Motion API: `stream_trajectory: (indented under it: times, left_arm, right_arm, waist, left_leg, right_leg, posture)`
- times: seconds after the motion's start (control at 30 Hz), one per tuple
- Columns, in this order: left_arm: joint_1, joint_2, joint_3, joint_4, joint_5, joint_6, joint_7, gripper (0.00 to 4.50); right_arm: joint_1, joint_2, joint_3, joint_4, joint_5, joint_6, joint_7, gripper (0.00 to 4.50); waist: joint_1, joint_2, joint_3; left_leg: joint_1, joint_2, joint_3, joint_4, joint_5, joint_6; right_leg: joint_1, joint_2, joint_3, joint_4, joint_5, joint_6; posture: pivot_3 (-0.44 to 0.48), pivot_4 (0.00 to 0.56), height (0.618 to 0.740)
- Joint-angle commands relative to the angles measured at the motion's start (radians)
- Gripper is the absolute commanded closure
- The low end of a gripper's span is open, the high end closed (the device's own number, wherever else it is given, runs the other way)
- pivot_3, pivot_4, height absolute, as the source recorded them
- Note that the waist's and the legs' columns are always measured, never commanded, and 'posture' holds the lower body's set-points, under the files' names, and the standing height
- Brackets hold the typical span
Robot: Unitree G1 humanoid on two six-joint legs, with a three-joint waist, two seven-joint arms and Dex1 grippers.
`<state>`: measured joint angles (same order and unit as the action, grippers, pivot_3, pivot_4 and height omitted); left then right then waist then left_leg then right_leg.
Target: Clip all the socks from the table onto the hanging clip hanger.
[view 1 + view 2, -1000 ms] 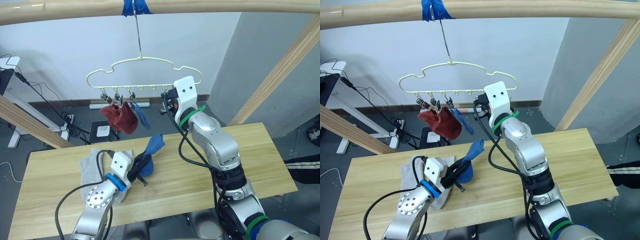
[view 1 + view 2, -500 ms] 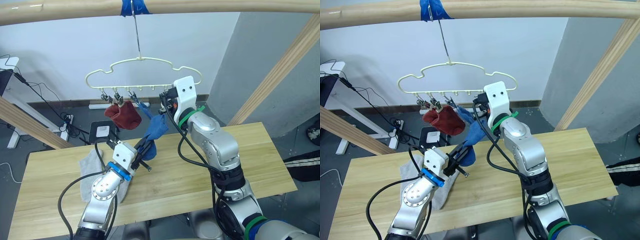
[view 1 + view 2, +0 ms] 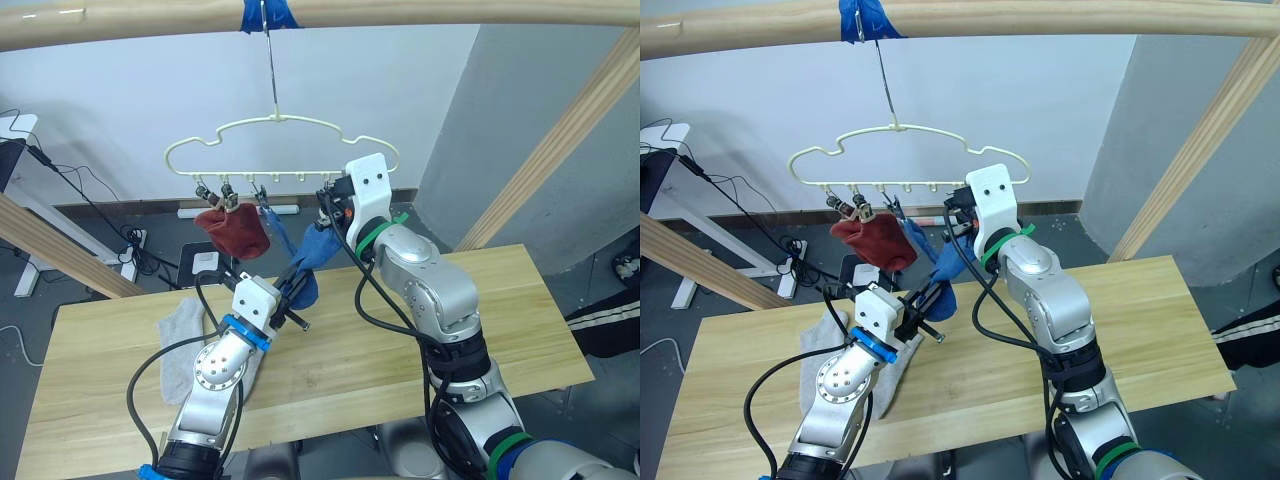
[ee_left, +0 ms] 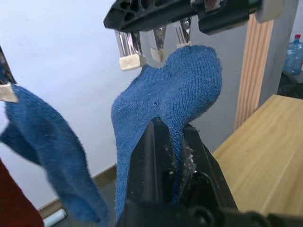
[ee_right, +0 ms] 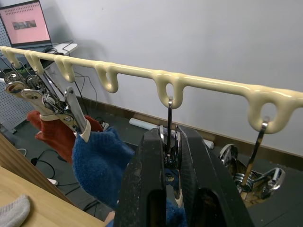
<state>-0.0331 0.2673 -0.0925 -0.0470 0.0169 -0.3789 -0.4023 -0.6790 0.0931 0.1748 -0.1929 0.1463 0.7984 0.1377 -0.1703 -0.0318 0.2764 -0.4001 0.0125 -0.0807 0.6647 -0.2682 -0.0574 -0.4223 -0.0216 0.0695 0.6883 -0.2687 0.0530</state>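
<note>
Gripping a blue sock (image 4: 170,101), the left pincer (image 4: 171,142) lifts it toward the clip (image 5: 169,142) the right pincer (image 5: 166,156) squeezes.

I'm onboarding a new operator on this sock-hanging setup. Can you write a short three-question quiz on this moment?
1. True or false: the left gripper holds a soft blue ankle sock.
2. What does the right gripper pinch? A) a small metal clip on the pale yellow wire clip hanger B) a red sock C) nothing
3. What colour is the sock lying on the pale wooden table?

Key: 1 true; 2 A; 3 light grey.
</note>
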Motion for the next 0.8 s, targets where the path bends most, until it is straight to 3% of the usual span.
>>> stream_trajectory:
  times: [0.03,0.8]
  left_arm:
    - [-0.001,-0.009,-0.002,-0.023,0.0,-0.027,0.017,4.5]
    - [-0.019,-0.053,-0.025,-0.038,0.058,-0.021,0.105,4.5]
  right_arm:
    - [0.004,0.01,-0.011,-0.044,0.017,0.002,0.0,4.42]
    - [-0.002,0.009,-0.011,-0.033,0.012,0.003,-0.007,4.42]
  waist:
    - [0.0,0.0,0.0]
    - [0.001,0.0,0.0]
  left_leg:
    - [0.0,0.0,0.0,0.0,0.0,0.0]
    - [0.0,0.0,0.0,0.0,0.0,0.0]
  right_leg:
    - [0.0,0.0,0.0,0.0,0.0,0.0]
    - [0.0,0.0,0.0,0.0,0.0,0.0]
  posture:
    - [-0.23,0.225,0.714]
    - [-0.219,0.226,0.714]
